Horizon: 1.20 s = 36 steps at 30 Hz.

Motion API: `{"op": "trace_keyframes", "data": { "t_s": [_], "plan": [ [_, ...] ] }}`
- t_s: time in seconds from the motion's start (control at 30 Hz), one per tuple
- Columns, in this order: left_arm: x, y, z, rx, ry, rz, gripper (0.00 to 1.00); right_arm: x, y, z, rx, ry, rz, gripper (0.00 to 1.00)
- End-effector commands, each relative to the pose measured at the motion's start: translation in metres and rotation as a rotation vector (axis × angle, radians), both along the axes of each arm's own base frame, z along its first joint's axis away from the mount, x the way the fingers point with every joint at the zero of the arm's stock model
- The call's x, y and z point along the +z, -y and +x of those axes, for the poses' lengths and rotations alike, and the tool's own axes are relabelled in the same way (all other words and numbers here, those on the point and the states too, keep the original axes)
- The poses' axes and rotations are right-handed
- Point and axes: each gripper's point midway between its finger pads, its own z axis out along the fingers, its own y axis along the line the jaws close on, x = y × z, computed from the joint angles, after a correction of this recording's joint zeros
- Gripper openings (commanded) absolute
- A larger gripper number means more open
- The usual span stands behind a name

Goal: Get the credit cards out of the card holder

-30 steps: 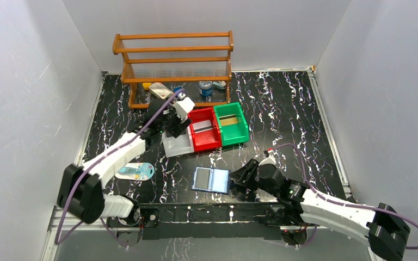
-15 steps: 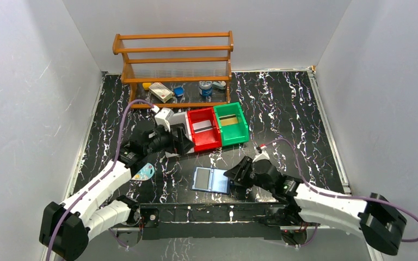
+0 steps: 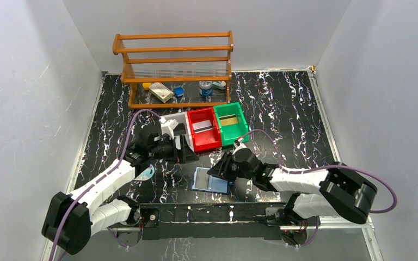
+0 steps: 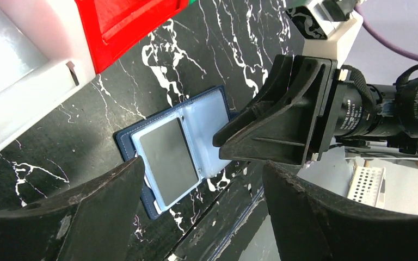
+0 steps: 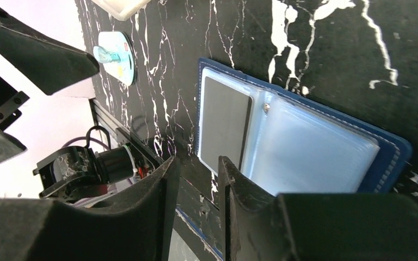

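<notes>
Three open bins stand in a row on the black, white-veined bench [image 3: 283, 109], in front of a wooden rack [image 3: 174, 51]. The green bin [image 3: 231, 124] holds a flat tan piece. The red bin [image 3: 203, 129] beside it holds a flat pale piece. The white bin [image 3: 178, 120] touches the red one and is partly hidden by the left arm, so its contents cannot be made out. The rack's lowest shelf carries a few small items, among them a tin [image 3: 206, 87] and a small box [image 3: 161, 92].

The card holder [image 3: 211, 180] lies opened flat on the bench near its near edge, between the two arms. Its outer cover is dark navy with pale stitching along the border. Inside are clear light-blue plastic sleeves. The sleeve on one half holds a dark grey card [image 5: 226, 128]. The other half looks pale, and whether it holds anything cannot be told. A small stud sits at the fold.

The right tool [image 3: 217, 169] is low over the holder, its fingers parted by only a narrow gap and gripping nothing. Whether it touches the sleeves cannot be told. The left tool [image 3: 189, 155] hangs just beyond the holder, near the red bin, with its fingers spread wide and empty. A pale blue oval packet [image 5: 117, 57] lies on the bench to the left, partly under the left arm.
</notes>
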Motion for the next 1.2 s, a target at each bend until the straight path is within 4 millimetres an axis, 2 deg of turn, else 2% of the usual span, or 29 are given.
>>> {"op": "trace_keyframes", "data": {
  "t_s": [0.0, 0.3, 0.4, 0.47, 0.57, 0.8, 1.17],
  "plan": [
    [-0.011, 0.000, -0.015, -0.065, -0.064, 0.020, 0.77, 0.024, -0.030, 0.005, 0.049, 0.019, 0.104, 0.39],
    [-0.020, 0.005, -0.023, -0.136, -0.106, 0.036, 0.73, -0.003, -0.026, 0.006, 0.004, -0.052, 0.049, 0.38],
    [-0.024, 0.010, -0.026, -0.161, -0.115, 0.052, 0.67, -0.010, -0.026, 0.005, 0.008, -0.067, 0.033, 0.38],
    [-0.027, 0.017, -0.028, -0.184, -0.098, 0.082, 0.66, -0.015, -0.025, 0.003, 0.012, -0.078, 0.028, 0.38],
    [-0.035, 0.024, -0.031, -0.200, -0.101, 0.130, 0.66, -0.018, -0.025, 0.002, 0.014, -0.085, 0.032, 0.37],
    [-0.057, 0.019, -0.035, -0.185, -0.147, 0.198, 0.64, -0.024, -0.024, -0.002, 0.019, -0.096, 0.032, 0.37],
    [-0.069, 0.024, -0.044, -0.226, -0.166, 0.226, 0.48, -0.027, -0.025, -0.003, 0.026, -0.107, 0.031, 0.36]
  ]
}}
